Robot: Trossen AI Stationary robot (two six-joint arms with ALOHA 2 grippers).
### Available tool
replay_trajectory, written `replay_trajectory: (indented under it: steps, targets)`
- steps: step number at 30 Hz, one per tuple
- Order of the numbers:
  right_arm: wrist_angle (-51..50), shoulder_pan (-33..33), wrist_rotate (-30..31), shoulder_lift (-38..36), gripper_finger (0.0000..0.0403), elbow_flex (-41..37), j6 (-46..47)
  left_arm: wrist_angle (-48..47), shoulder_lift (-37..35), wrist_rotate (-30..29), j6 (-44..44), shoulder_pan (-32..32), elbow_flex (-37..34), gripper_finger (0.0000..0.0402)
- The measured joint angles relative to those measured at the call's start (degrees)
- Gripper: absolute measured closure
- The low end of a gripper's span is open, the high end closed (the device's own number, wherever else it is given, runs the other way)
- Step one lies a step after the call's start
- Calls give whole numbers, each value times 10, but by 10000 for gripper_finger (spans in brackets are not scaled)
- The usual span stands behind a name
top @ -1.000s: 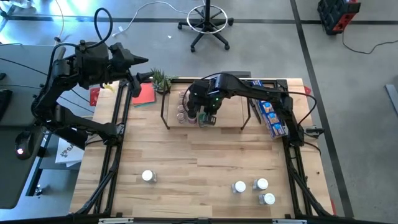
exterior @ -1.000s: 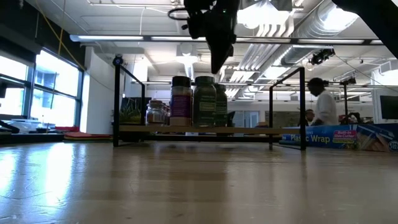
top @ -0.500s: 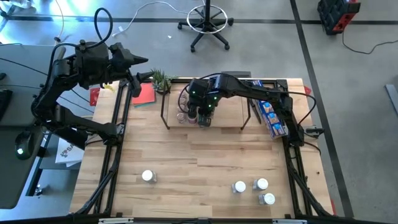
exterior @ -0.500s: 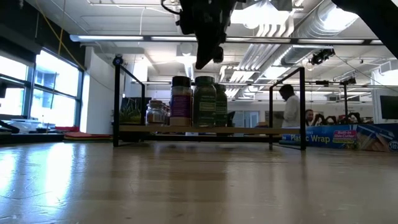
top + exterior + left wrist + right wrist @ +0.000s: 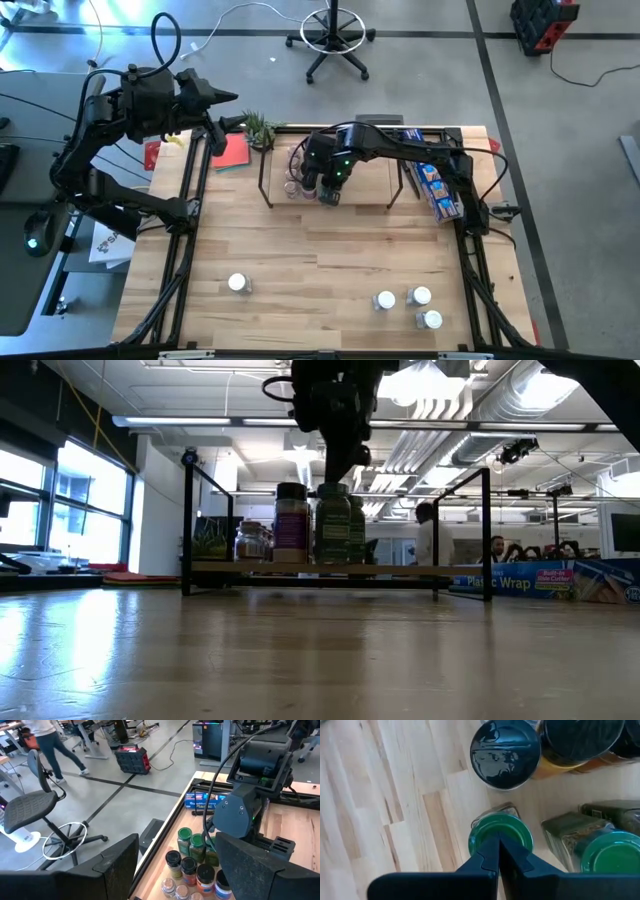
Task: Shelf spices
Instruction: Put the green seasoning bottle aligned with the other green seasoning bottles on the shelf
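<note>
Several spice jars stand in a cluster on the left part of the light-wood shelf. My right gripper is shut and points down, right above a green-lidded jar at the cluster's near side; the low view shows that jar upright on the board. Next to it stand a black-lidded jar and another green-lidded one. Several white-lidded jars and one alone stand on the table near the front edge. My left gripper hangs open, raised over the table's far left corner. My right gripper's shut fingertips come from above, pointing down, over the middle of the jar's green lid. I cannot tell whether they touch the lid. The jar stands upright on the shelf board.
A long blue packet lies along the shelf's right side. A small potted plant and a red flat square sit at the far left. Black frame rails run along both table sides. A person moves in the room behind.
My right gripper has sunk toward the green-lidded jar, shifted slightly toward the table's left edge and turned a little, staying shut. The person in the room behind has walked leftward in the low view.
</note>
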Motion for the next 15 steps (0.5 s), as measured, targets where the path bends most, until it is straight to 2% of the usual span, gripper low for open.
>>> replay_trajectory:
  steps: [4, 15]
  targets:
    - [-19, -3, 18, -3, 403, -1, 13, 0, 0, 0, 0, 0, 0, 143]
    - [-48, -24, 20, -3, 403, -1, 44, 0, 0, 0, 0, 0, 0, 143]
